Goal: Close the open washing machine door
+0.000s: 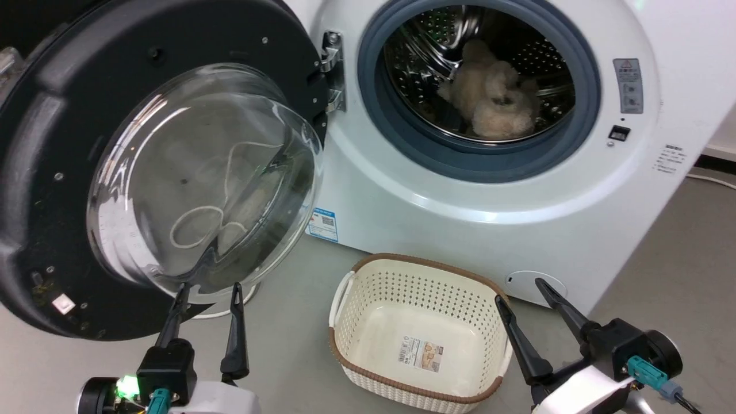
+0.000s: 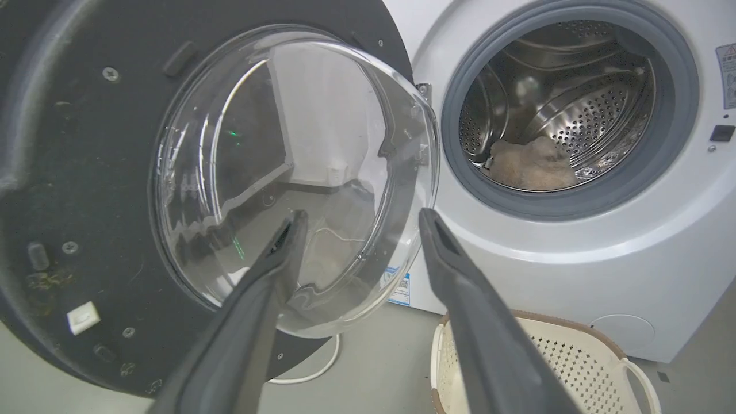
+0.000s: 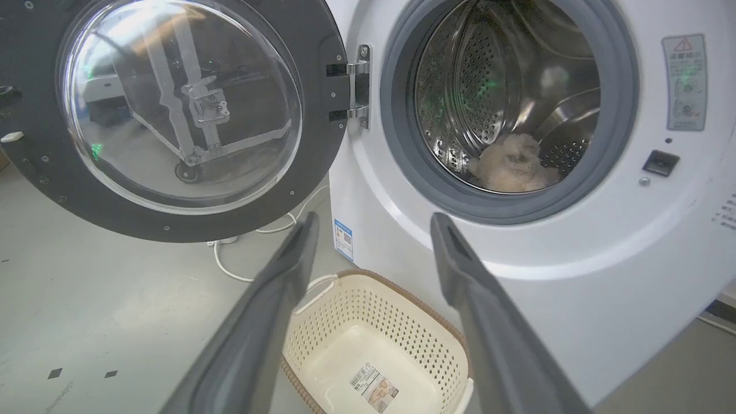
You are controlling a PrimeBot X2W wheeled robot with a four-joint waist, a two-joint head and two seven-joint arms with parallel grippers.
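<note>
The washing machine door (image 1: 52, 172), black with a bulging clear glass bowl, stands swung wide open to the left on its metal hinge (image 1: 332, 69); it also shows in the left wrist view (image 2: 86, 172) and the right wrist view (image 3: 322, 75). The white washing machine (image 1: 575, 218) shows its grey-gasketed steel drum with a beige plush lump (image 1: 491, 95) inside. My left gripper (image 1: 210, 293) is open, its fingertips just below the glass bowl's lower edge. My right gripper (image 1: 526, 290) is open near the machine's lower front, above the basket's right rim.
A cream perforated basket (image 1: 345, 322) with a brown rim sits on the grey floor in front of the machine, between my two grippers. A white cable (image 3: 230, 270) lies on the floor under the door. A blue label (image 1: 323, 224) marks the machine's lower front.
</note>
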